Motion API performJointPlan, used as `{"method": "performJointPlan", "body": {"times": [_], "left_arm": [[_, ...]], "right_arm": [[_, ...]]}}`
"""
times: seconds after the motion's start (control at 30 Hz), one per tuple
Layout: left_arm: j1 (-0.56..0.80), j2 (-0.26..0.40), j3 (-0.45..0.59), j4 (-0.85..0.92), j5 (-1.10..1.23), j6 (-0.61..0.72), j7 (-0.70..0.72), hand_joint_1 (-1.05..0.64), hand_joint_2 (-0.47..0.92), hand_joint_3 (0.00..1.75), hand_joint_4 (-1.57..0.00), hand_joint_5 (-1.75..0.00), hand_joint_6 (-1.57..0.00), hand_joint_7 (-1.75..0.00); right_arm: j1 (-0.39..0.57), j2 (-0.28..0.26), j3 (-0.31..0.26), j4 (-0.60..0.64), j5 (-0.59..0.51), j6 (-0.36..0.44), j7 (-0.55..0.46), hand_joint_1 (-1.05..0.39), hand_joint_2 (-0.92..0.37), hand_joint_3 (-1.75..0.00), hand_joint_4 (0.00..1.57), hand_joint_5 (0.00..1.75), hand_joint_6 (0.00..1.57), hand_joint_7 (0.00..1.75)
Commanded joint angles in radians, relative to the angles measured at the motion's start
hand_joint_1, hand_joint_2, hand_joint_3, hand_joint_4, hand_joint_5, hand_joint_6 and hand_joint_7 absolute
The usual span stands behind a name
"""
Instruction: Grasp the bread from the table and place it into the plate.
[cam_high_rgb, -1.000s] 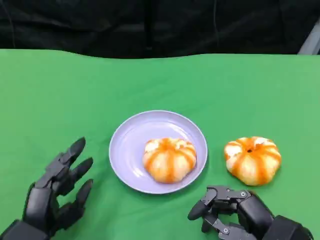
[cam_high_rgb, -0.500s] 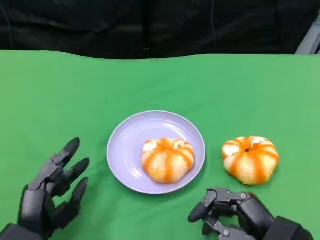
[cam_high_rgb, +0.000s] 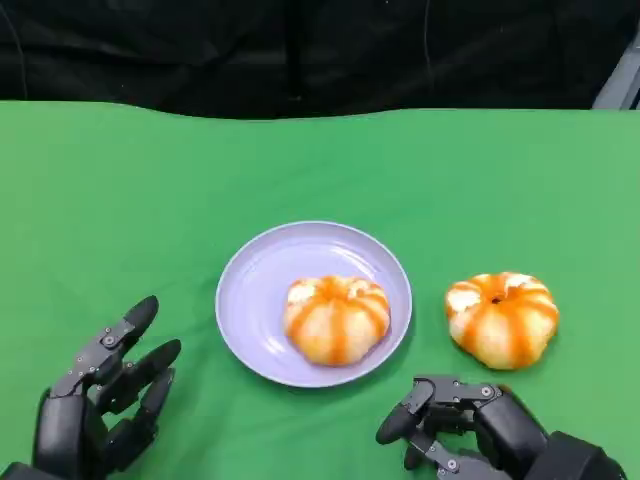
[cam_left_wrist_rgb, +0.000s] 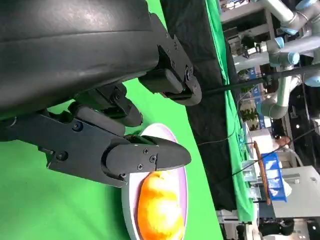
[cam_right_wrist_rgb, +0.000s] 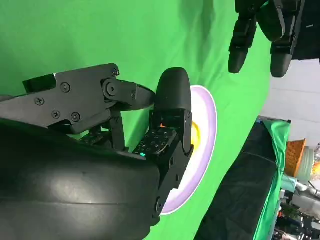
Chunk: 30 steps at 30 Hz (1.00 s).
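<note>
A round orange-striped bread (cam_high_rgb: 337, 318) lies near the centre of the lilac plate (cam_high_rgb: 262, 290) at the table's middle. A second, matching bread (cam_high_rgb: 502, 318) sits on the green cloth right of the plate. My left hand (cam_high_rgb: 100, 410) hovers at the lower left, well clear of the plate, fingers spread and holding nothing. My right hand (cam_high_rgb: 465, 428) rests at the lower right, just in front of the second bread, fingers curled in with nothing in them. In the left wrist view, the bread (cam_left_wrist_rgb: 157, 212) in the plate (cam_left_wrist_rgb: 182, 185) lies beyond my left hand's fingers (cam_left_wrist_rgb: 145, 156).
Green cloth (cam_high_rgb: 150, 180) covers the table up to a black backdrop (cam_high_rgb: 300, 50) along the far edge. In the right wrist view, the plate (cam_right_wrist_rgb: 206, 125) lies past my right hand (cam_right_wrist_rgb: 125, 150), and my left hand (cam_right_wrist_rgb: 265, 30) is beyond it.
My left hand has barely moved, fingers still apart. The bread in the plate, the second bread and my right hand have stayed put.
</note>
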Motion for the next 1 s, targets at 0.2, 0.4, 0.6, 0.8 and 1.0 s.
{"method": "performJointPlan", "body": {"times": [0.2,0.4,0.6,0.8,1.0], "left_arm": [[-0.005,0.007,0.007,0.005,-0.002,-0.012,0.008,-0.51,0.92,0.39,-0.80,-0.03,-0.61,-0.02],[-0.005,0.007,0.007,0.006,0.000,-0.013,0.008,-0.51,0.92,0.39,-0.81,-0.02,-0.61,-0.01],[-0.005,0.007,0.007,0.006,0.000,-0.013,0.008,-0.51,0.92,0.40,-0.81,-0.02,-0.61,-0.01],[-0.005,0.007,0.006,0.008,-0.011,-0.013,-0.006,-0.51,0.92,0.40,-0.81,-0.01,-0.61,-0.01],[-0.005,0.007,0.005,0.013,-0.034,-0.015,-0.036,-0.50,0.92,0.39,-0.82,-0.01,-0.61,-0.01]], "right_arm": [[-0.008,-0.006,-0.011,0.003,0.017,0.005,-0.003,-0.09,-0.92,-0.47,0.70,1.46,0.83,0.95],[-0.008,-0.006,-0.010,0.002,0.017,0.006,-0.003,-0.09,-0.92,-0.47,0.70,1.46,0.83,0.95],[-0.008,-0.006,-0.010,0.002,0.017,0.006,-0.003,-0.09,-0.92,-0.47,0.69,1.46,0.83,0.95],[-0.011,-0.006,-0.010,0.005,0.016,0.001,-0.004,-0.09,-0.92,-0.47,0.69,1.46,0.83,0.95],[-0.015,-0.007,-0.010,0.011,0.013,-0.006,-0.005,-0.08,-0.92,-0.47,0.70,1.46,0.83,0.95]]}}
